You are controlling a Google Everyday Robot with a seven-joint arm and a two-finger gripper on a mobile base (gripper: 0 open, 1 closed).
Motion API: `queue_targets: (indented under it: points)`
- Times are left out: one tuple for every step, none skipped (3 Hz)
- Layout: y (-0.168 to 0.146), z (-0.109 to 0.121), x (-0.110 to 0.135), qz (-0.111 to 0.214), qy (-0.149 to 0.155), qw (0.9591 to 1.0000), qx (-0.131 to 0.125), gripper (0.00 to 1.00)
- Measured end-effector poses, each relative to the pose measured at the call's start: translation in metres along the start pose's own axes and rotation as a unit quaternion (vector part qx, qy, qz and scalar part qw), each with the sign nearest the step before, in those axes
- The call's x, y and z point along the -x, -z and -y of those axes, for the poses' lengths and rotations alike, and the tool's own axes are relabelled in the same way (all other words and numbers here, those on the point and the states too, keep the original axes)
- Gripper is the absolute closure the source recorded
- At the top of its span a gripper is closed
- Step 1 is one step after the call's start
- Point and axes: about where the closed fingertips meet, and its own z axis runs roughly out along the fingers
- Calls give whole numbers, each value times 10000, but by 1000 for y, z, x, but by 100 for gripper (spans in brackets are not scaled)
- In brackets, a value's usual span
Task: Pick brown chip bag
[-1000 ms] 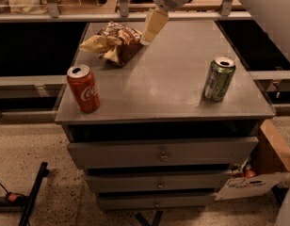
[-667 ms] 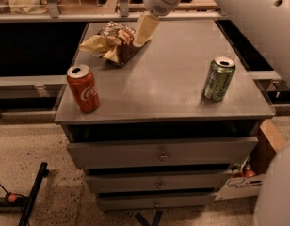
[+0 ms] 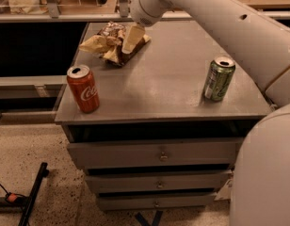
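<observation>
The brown chip bag [image 3: 110, 43] lies crumpled at the back left of the grey cabinet top [image 3: 164, 86], dark brown with pale tan ends. My gripper [image 3: 130, 41] hangs from the white arm that reaches in from the upper right, and its pale finger [image 3: 132, 37] points down over the bag's right part. Whether it touches the bag I cannot tell.
A red cola can [image 3: 83, 89] stands at the front left corner. A green soda can [image 3: 218, 78] stands at the right side. Drawers [image 3: 159, 154] sit below the top. A rail and shelf run behind the cabinet.
The arm has swung left and down. The gripper moved from beside the bag's right end to over the bag itself.
</observation>
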Motion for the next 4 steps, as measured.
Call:
queue_targets:
  points:
    - [-19,-9,9,219,180,9996,40,0]
    - [-34,-18,15,386,361,9985,121,0]
    - [-49,-28,18,478,469,9974,278,0]
    - [-62,-35,15,520,376,9967,492,0]
